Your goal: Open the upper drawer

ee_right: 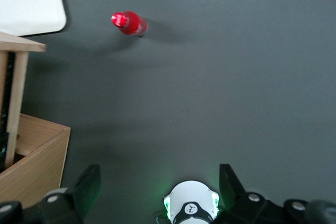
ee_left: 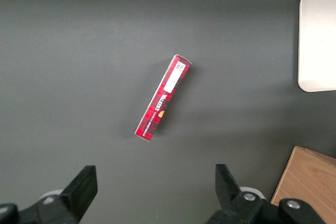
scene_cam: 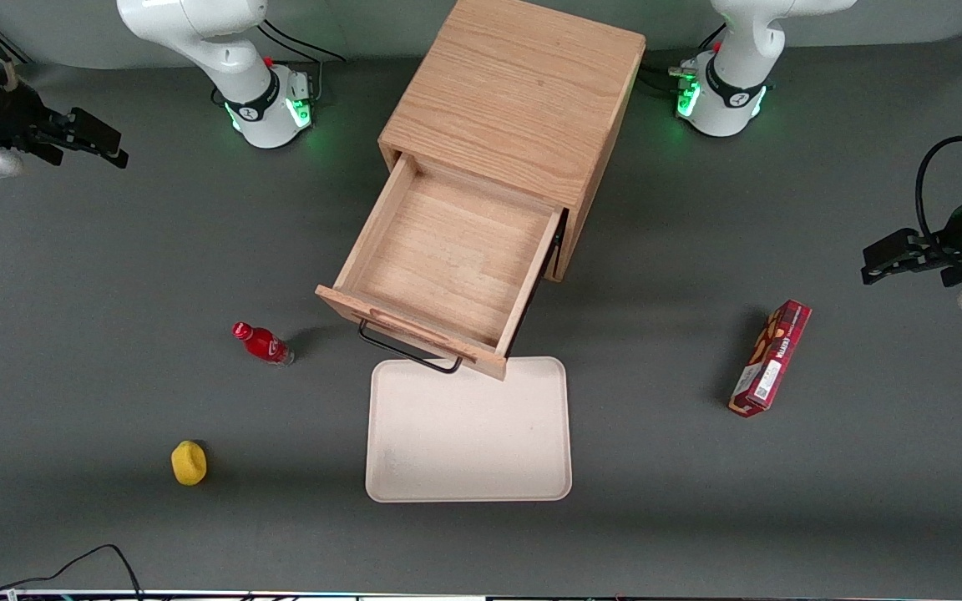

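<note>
Containers first. The upper drawer (scene_cam: 448, 275) of the oak cabinet (scene_cam: 514, 108) stands pulled well out toward the front camera; its light wood interior shows bare boards with nothing in it. Its long black wire handle (scene_cam: 408, 348) hangs from the front panel and overlaps the rim of the cream tray (scene_cam: 468, 484), which lies flat on the tabletop (scene_cam: 113, 250) just in front of the drawer and holds nothing.

My tool (scene_cam: 84, 133) is raised at the working arm's end of the tabletop, well apart from the cabinet. In the right wrist view its two black fingers (ee_right: 84, 190) stand spread wide, with only dark tabletop and my arm's white base (ee_right: 191, 203) between them; they grip nothing and touch nothing.

The drawer front is tilted slightly relative to the tray's edge, since the whole cabinet sits at an angle. A dark slide rail shows along the drawer's side toward the parked arm.

Other items: a red bottle (scene_cam: 262, 343) stands near the drawer front, toward the working arm's end. A yellow lemon-like fruit (scene_cam: 189, 463) rests nearer the front camera than the bottle. A red snack box (scene_cam: 771, 359) lies toward the parked arm's end.
</note>
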